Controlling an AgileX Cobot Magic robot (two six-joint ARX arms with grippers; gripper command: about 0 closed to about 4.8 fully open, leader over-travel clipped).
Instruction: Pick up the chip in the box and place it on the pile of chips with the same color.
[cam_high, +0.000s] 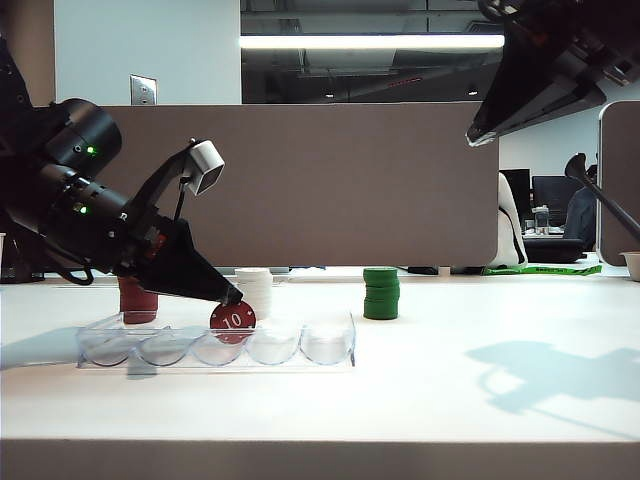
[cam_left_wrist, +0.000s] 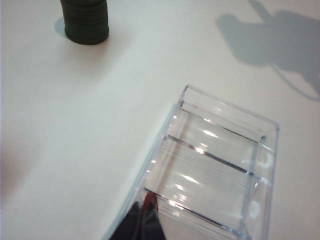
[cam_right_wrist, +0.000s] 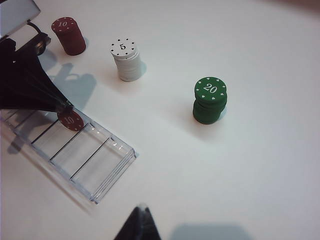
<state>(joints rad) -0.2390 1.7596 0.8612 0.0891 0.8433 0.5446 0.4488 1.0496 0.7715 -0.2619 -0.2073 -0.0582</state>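
Note:
The dark red chip (cam_high: 233, 321) marked 10 stands on edge in the middle slot of the clear box (cam_high: 330, 345). My left gripper (cam_high: 232, 297) reaches down into the box and is shut on the chip's upper rim. The left wrist view shows the chip's red edge (cam_left_wrist: 149, 202) pinched at my left gripper (cam_left_wrist: 145, 220), over the box (cam_left_wrist: 225, 150). In the right wrist view, the chip (cam_right_wrist: 70, 120), box (cam_right_wrist: 105, 165) and left gripper (cam_right_wrist: 64, 105) appear again. The pile of chips (cam_high: 137, 300), dark red (cam_right_wrist: 69, 36), stands behind the box's left end. My right gripper (cam_high: 478, 137) hangs high at the right, shut and empty (cam_right_wrist: 141, 212).
A white stack (cam_high: 255, 290) marked 5 (cam_right_wrist: 126, 60) stands just behind the box's middle. A green stack (cam_high: 381, 293) marked 20 (cam_right_wrist: 210, 100) stands further right, also in the left wrist view (cam_left_wrist: 86, 22). A brown partition closes the table's back.

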